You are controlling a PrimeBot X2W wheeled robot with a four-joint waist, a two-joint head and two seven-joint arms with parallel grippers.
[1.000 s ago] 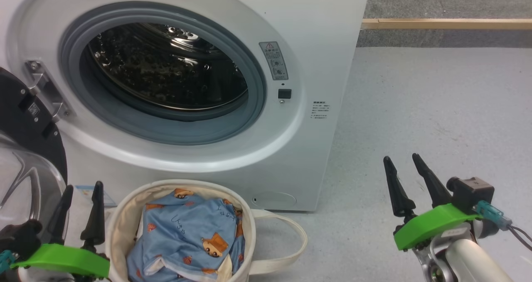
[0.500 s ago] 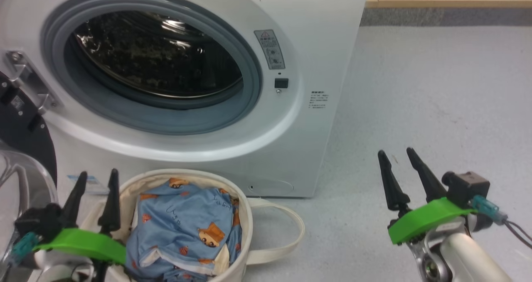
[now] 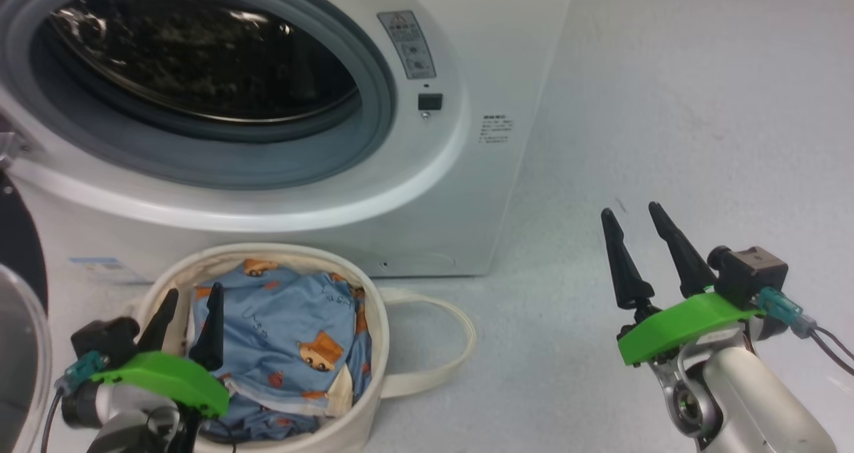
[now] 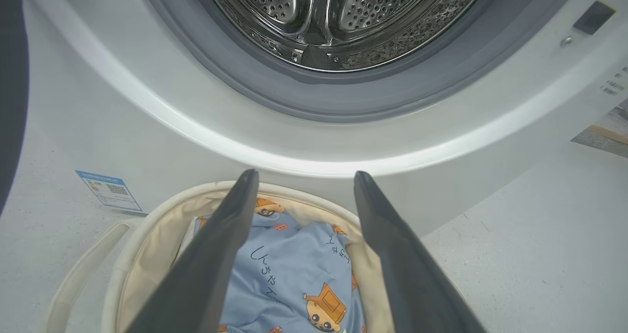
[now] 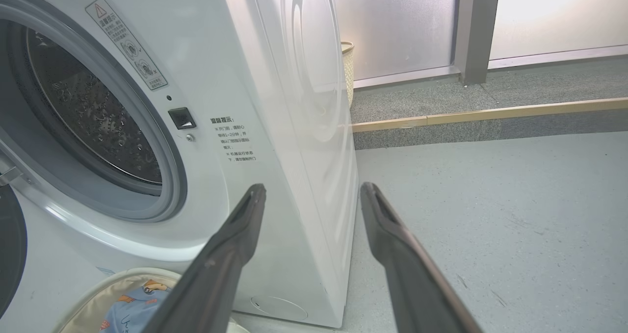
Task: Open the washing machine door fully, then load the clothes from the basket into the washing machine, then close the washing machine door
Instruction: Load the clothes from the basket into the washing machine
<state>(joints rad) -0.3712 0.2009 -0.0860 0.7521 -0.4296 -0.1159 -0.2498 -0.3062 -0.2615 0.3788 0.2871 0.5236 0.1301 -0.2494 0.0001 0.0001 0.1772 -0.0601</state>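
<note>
Labels, L to R: a blue label (image 4: 109, 191) w/ a QR-type square was seen low on the washing machine (image 3: 480, 53) front. Dark scribbled characters were printed on the clothes (image 3: 287, 333), among orange-brown cartoon figures. A grey warning sticker (image 3: 407, 45) w/ a red triangle was stuck right of the opening, above a black latch slot (image 3: 430, 101). Lines of Chinese print (image 3: 496, 128) were set further right (too small to be read surely).

Jaws: the left gripper (image 3: 194, 288) was held over the left part of the basket (image 3: 377, 346), fingers spread wide, nothing pinched; contact w/ the cloth could not be told. The right gripper (image 3: 629, 207) was held above the floor (image 3: 667, 106), well right of the machine, equally spread, nothing held.

The clothes were bunched inside the basket, which was set on the floor just before the machine. The washing machine door (image 3: 17, 253) was swung open at far left.

Views: the perforated steel drum (image 4: 333, 14) was shown sharply in the left wrist view. The machine's side panel, a woven bin (image 5: 347, 73) behind it and a wooden strip (image 5: 490, 113) were shown in the right wrist view.
</note>
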